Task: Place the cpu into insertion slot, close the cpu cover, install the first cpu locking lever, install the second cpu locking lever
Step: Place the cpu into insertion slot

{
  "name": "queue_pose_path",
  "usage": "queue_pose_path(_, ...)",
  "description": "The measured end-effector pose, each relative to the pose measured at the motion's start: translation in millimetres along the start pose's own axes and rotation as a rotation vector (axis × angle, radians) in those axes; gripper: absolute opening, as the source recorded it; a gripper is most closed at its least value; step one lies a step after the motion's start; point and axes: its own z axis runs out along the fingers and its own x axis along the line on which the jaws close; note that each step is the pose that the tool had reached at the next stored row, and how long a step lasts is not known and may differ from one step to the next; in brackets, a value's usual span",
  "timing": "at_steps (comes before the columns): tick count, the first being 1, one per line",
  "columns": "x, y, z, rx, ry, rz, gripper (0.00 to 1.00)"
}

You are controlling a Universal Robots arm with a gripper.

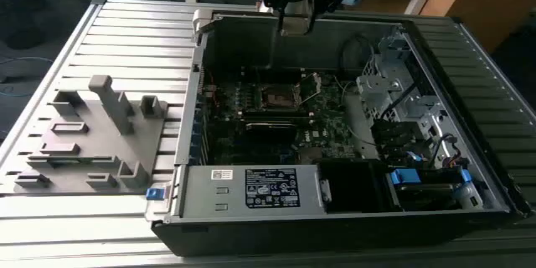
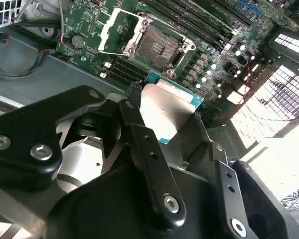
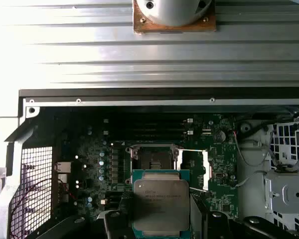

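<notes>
Looking down over the open black computer case (image 1: 335,236) in the exterior view. Peering closer at its green circuit board (image 2: 87,22) (image 3: 222,174) in both wrist views.

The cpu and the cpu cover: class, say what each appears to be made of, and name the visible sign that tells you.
Seemingly, the cpu has a dull silver-grey metal top, matte with a soft sheen, on a teal-edged board, perhaps fibreglass laminate. By its bright silvery glint and thin frame shape, the cpu cover looks like sheet metal, possibly steel.
</notes>
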Motion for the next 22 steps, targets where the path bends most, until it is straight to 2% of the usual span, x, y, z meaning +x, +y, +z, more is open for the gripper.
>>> queue_pose_path(22, -0.1, -0.4, 4.2, 0.0000, 0.0000, 0.000, 0.54)
